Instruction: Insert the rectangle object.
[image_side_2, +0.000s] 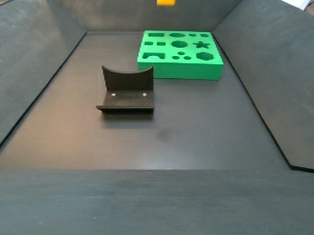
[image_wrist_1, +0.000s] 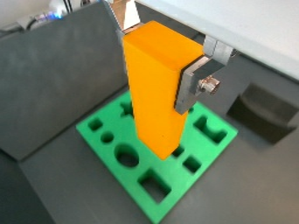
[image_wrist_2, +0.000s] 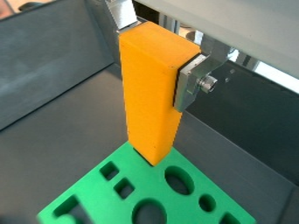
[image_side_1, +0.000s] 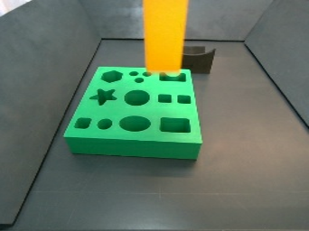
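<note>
While the gripper (image_wrist_1: 163, 66) clamps its top between silver fingers (image_wrist_1: 195, 83), the rectangle object (image_wrist_1: 158, 87), a smooth orange-yellow block, hangs upright above the green board (image_wrist_1: 163, 188) at centre frame in both wrist views. Upper centre in a side view, a dark curved holder (image_side_1: 201, 59) sits behind the board.

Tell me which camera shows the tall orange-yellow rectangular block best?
A wrist view: the tall orange-yellow rectangular block shows whole, held by the gripper above the green board. One side view crops its top; the other shows only its bottom end.
</note>
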